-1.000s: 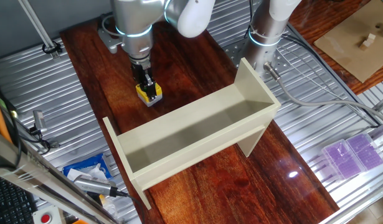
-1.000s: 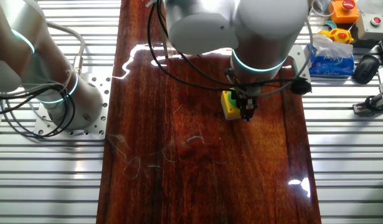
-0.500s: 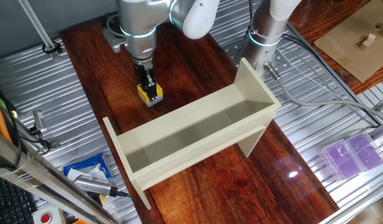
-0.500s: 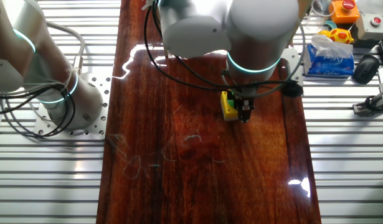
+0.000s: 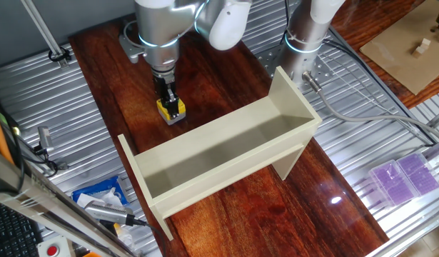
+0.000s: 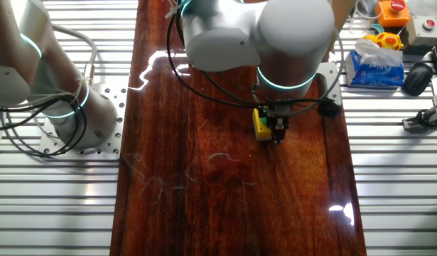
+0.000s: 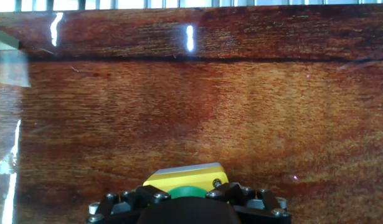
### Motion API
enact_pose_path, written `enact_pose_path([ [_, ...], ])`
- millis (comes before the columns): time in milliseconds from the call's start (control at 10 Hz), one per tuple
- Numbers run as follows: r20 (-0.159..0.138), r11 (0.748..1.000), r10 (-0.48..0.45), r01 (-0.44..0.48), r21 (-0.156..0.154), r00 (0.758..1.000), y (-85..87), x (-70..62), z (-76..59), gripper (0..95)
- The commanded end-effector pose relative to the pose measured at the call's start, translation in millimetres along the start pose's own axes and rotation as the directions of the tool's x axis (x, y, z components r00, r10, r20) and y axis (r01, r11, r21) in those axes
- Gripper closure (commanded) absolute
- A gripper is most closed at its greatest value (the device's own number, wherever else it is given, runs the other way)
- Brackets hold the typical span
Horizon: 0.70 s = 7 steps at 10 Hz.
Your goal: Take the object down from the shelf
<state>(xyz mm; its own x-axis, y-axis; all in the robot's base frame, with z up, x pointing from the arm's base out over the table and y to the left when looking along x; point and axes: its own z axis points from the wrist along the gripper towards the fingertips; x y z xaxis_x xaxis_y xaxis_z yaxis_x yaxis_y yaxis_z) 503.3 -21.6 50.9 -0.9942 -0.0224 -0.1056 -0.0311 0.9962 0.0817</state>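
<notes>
1. Overall light: bright, even and white in all three views, apparently from overhead; colours read cleanly.
2. Glare: the polished wooden table (image 6: 204,199) mirrors the lamps as white streaks near its far edge and as a small spot near its front corner; the hand view shows two vertical streaks at the top and one down the left edge.
3. Shadows: soft and short; a faint one lies beneath the shelf (image 5: 226,153).
4. Focus: both fixed views are sharp throughout. In the hand view the wood grain is slightly soft, and the gripper (image 7: 188,208) at the bottom edge is dark.
</notes>
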Motion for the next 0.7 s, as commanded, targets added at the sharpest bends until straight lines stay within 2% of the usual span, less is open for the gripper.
enact_pose_path([
  [100, 0.003, 1.0, 0.0, 0.0, 0.0, 1.0, 0.0, -0.2, 2.3, 95.0],
  [600, -0.006, 1.0, -0.003, 0.003, 0.002, 1.0, -1.0, -0.2, 8.4, 95.0],
  [700, -0.012, 1.0, -0.014, 0.014, 0.003, 1.0, -1.0, -0.2, 8.8, 76.0],
])
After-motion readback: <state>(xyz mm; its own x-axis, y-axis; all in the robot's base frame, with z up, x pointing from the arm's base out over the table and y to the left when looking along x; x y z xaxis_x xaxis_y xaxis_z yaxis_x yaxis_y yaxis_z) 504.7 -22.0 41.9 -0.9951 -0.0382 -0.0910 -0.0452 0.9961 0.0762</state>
